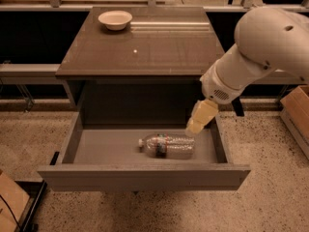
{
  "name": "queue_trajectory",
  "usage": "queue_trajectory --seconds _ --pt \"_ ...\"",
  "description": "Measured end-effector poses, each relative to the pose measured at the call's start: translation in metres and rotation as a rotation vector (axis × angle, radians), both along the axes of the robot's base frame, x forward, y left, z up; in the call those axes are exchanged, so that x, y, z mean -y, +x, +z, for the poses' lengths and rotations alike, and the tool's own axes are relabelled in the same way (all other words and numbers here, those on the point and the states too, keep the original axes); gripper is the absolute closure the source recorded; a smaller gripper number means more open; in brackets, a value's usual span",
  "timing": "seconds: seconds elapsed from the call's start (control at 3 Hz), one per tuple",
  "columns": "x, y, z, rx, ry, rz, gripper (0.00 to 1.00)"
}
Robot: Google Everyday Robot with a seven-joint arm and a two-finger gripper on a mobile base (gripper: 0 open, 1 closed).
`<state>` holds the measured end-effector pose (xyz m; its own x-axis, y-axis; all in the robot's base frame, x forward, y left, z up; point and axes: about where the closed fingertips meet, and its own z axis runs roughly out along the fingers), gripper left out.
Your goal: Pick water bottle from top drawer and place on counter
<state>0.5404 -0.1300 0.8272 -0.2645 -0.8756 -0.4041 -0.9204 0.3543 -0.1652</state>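
The water bottle (pixel 168 146) lies on its side in the open top drawer (pixel 145 175), white cap pointing left, right of the drawer's middle. My gripper (pixel 197 123) hangs from the white arm coming in from the upper right. It is over the drawer's right part, just above and to the right of the bottle's base, and holds nothing. The counter (pixel 159 47) is the glossy dark top above the drawer, with a small white speck (pixel 135 51).
A white bowl (pixel 115 19) stands at the counter's back left corner. A cardboard box (pixel 295 112) sits on the speckled floor at the right, another at the lower left (pixel 9 202). Dark shelving runs behind the cabinet.
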Motion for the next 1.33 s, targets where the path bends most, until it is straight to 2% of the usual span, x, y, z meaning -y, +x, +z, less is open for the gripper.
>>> queue_trajectory --seconds 0.33,0.67,1.33 --pt "0.0 -0.001 0.001 -0.002 0.005 -0.017 0.0" --pt "-0.01 -0.002 -0.015 -0.028 0.031 0.001 0.0" --pt "-0.034 0.019 -0.102 -0.104 0.176 -0.004 0.0"
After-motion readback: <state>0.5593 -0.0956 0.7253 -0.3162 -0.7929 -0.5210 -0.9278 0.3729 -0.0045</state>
